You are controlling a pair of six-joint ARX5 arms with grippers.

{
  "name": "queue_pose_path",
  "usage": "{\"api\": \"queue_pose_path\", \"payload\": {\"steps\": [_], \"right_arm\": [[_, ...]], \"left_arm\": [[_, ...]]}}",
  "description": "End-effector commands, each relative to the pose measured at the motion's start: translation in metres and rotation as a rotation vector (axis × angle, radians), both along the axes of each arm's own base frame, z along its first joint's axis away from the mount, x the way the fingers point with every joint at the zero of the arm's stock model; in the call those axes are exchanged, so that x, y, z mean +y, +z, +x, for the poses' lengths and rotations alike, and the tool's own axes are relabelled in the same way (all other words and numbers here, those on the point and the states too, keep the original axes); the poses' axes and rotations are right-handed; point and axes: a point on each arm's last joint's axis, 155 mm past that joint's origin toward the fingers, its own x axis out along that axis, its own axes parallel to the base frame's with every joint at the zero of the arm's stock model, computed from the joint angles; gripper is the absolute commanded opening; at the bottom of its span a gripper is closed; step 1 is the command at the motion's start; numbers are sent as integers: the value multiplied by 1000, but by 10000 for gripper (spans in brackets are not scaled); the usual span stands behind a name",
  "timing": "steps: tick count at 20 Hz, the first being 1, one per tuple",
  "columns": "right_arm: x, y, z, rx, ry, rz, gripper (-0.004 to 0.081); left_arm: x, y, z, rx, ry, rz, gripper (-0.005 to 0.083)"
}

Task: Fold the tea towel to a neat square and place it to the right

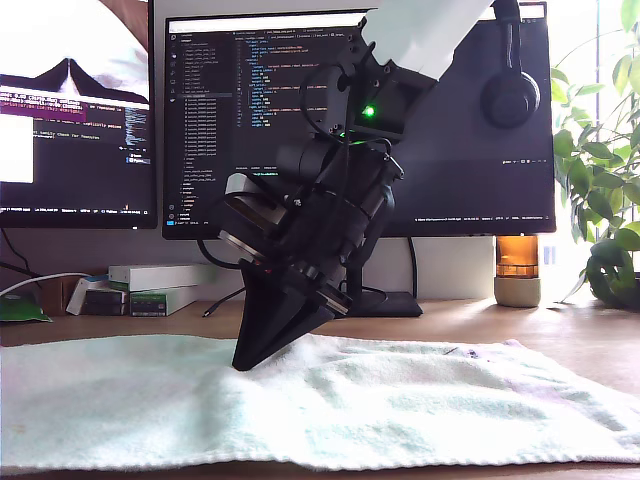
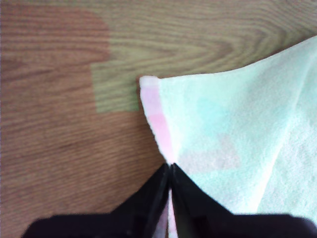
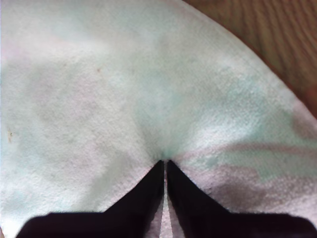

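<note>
The tea towel (image 1: 400,410) lies spread flat across the wooden table, pale mint with a faint pink patch toward the exterior view's right. An arm's black gripper (image 1: 245,362) has its tips down on the towel, in from its far edge; I cannot tell which arm it is. In the first wrist view my first gripper (image 2: 171,166) is shut on the towel's (image 2: 237,129) pink-banded edge just below a corner, with bare wood beside it. In the second wrist view my second gripper (image 3: 165,162) is shut on a pinch of the towel (image 3: 124,89), and cloth fills nearly the whole view.
Two monitors (image 1: 300,120) stand behind the table, with headphones (image 1: 510,95) hung on one. A plant (image 1: 600,170) and an amber-topped jar (image 1: 517,270) sit at the exterior view's right. Small boxes (image 1: 150,288) lie at the back on its left.
</note>
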Motion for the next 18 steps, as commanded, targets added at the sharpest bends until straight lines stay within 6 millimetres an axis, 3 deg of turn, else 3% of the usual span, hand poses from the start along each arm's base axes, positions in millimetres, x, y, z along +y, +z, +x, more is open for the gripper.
{"api": "queue_pose_path", "payload": {"steps": [1, 8, 11, 15, 18], "right_arm": [[0, -7, -4, 16, -8, -15, -13], [3, -1, 0, 18, -31, -6, -12], [7, 10, 5, 10, -36, 3, 1], [11, 21, 8, 3, -33, 19, 1], [11, 21, 8, 4, -32, 17, 1]], "left_arm": [[1, -2, -4, 1, 0, 6, -23], [33, -11, 2, -6, 53, 181, -6], [32, -5, 9, -43, 54, 178, 12], [29, 2, 16, -88, 42, 166, 168], [30, 6, 22, -116, 44, 166, 157]]}}
